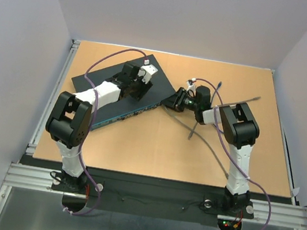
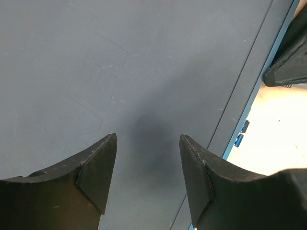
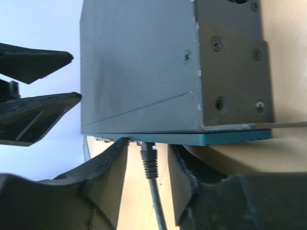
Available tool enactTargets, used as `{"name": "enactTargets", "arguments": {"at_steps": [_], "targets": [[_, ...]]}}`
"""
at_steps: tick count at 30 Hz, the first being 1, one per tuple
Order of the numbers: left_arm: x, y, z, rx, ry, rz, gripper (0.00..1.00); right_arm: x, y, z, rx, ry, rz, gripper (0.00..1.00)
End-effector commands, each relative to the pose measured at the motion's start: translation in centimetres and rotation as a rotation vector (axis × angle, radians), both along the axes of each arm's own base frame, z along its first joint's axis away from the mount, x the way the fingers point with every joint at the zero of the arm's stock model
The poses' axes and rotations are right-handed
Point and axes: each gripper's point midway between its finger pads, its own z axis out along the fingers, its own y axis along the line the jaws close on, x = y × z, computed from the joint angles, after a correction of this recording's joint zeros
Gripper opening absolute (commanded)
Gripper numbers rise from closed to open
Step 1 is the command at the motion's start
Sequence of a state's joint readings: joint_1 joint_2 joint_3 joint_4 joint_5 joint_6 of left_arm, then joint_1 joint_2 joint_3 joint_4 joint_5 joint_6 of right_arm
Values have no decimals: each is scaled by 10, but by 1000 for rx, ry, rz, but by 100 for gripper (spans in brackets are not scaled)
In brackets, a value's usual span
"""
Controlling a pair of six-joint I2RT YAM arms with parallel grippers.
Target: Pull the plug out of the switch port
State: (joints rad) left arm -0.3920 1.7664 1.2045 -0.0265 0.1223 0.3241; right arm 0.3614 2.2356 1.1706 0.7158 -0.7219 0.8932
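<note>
Right gripper [image 3: 147,143]: released, fingers flanking the plug [image 3: 147,155] with a gap on each side. The plug sits in the blue edge of the switch [image 3: 139,72], which lies diagonally on the table [image 1: 154,144]. Left gripper [image 2: 147,139]: spread, empty, over the switch top.

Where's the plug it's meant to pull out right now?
In the right wrist view, the plug sits in the bluish edge of the switch, flanked by the right gripper.
</note>
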Motion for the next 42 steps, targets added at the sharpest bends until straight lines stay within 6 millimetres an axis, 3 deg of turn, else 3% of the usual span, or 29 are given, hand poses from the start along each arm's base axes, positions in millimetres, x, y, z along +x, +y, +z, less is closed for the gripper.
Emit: {"name": "enactTargets", "arguments": {"at_steps": [1, 16, 36, 42], "targets": [[0, -2, 3, -4, -20, -8, 66, 2, 7, 3, 15, -14, -18, 42], [3, -4, 10, -17, -46, -10, 66, -16, 2, 3, 8, -15, 8, 44], [3, -4, 11, -20, -46, -12, 66, 12, 8, 10, 68, 16, -79, 37], [2, -4, 10, -21, -43, -14, 66, 16, 5, 9, 64, 19, -107, 16]]}}
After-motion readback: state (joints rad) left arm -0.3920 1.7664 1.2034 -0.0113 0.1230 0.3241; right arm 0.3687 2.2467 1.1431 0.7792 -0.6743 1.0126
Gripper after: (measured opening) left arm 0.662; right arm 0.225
